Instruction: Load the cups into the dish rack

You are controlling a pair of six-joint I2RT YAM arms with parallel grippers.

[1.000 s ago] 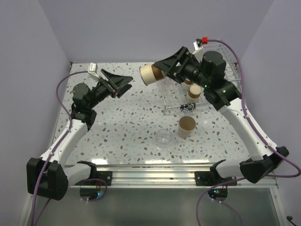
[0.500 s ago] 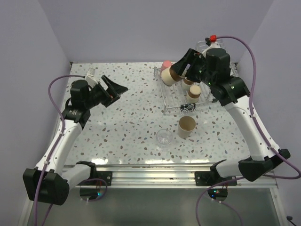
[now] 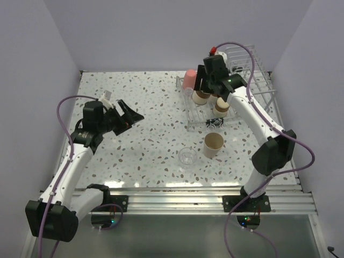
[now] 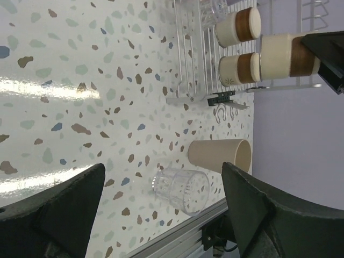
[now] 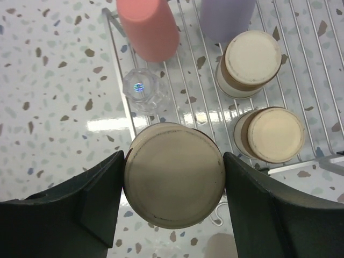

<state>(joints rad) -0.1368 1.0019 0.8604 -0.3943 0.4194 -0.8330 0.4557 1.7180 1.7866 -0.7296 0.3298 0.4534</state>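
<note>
The right gripper (image 3: pixel 202 90) has its jaws closed on the sides of a cream cup with a brown band (image 5: pixel 174 174). It holds the cup bottom up over the near left corner of the dish rack (image 5: pixel 314 91). Whether the cup touches the wires, I cannot tell. In the low part of the rack, a coral-red cup (image 5: pixel 148 29), a lavender cup (image 5: pixel 226 16), a clear cup (image 5: pixel 142 88) and two more banded cups (image 5: pixel 251 62) stand upside down. The left gripper (image 3: pixel 134 119) hovers over the left side of the table (image 3: pixel 156 145), with its jaws wide open and empty. On the near side of the rack a beige cup (image 3: pixel 213 145) stands mouth up. A second clear cup (image 3: pixel 187 157) is just beside it on the left.
</note>
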